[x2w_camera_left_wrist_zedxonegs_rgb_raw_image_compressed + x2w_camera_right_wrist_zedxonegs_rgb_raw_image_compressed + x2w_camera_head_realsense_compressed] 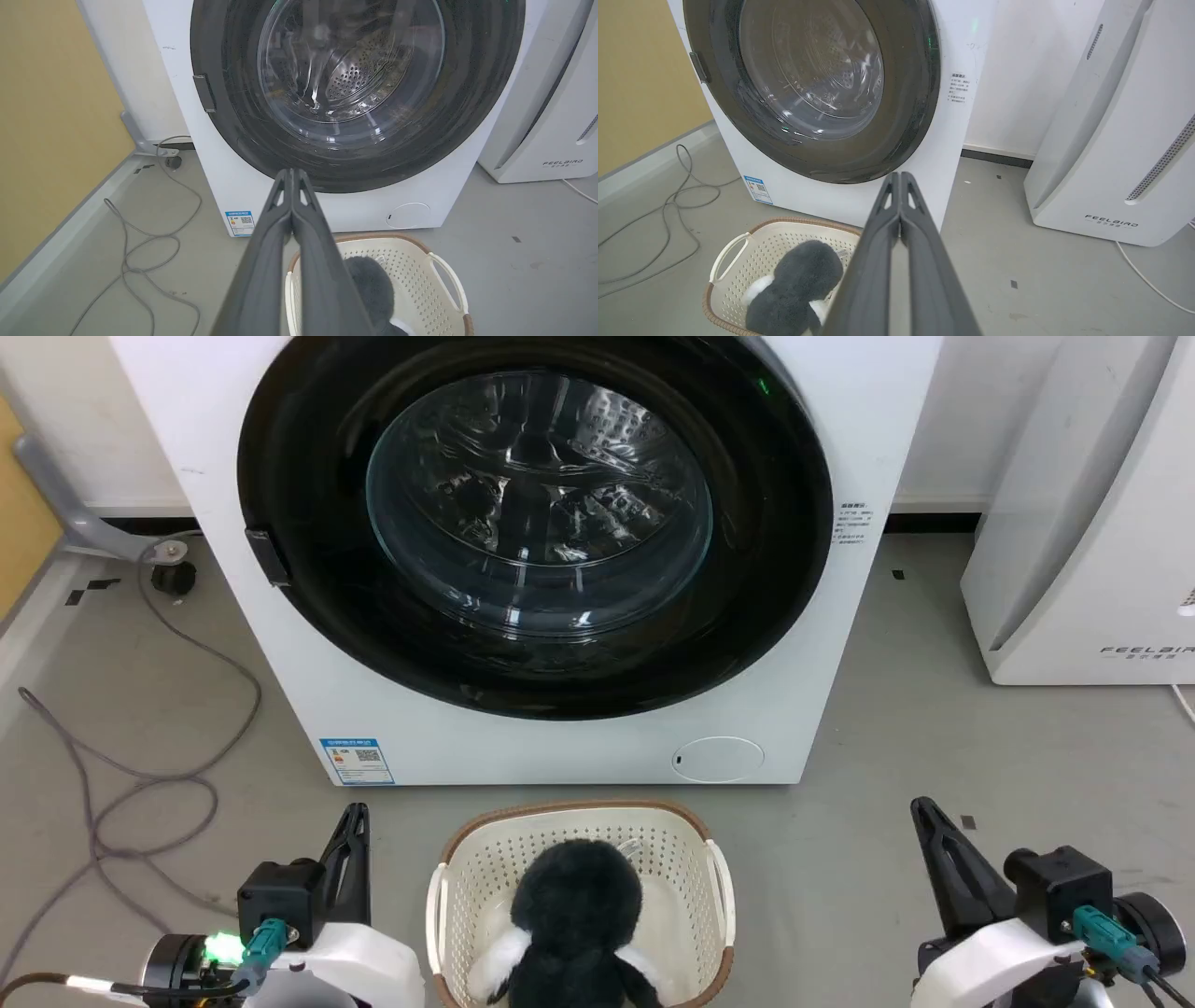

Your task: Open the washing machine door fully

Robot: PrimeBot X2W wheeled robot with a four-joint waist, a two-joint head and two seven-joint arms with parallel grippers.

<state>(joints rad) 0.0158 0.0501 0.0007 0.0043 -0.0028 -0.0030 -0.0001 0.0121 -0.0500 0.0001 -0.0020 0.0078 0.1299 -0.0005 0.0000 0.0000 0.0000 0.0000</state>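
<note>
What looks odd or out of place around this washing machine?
Nothing is spilled or broken. A loose grey cable sprawls in loops on the floor to the left of the washing machine door, which is shut and looks intact; wheels might snag on it. A black-and-white plush toy, not clothes, lies in the laundry basket.

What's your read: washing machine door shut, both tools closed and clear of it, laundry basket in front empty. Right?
Not quite. The laundry basket isn't empty: the head view shows a black-and-white plush toy lying in it. The rest holds: the washing machine door is shut, and the left tool and right tool are closed, clear of it.
</note>
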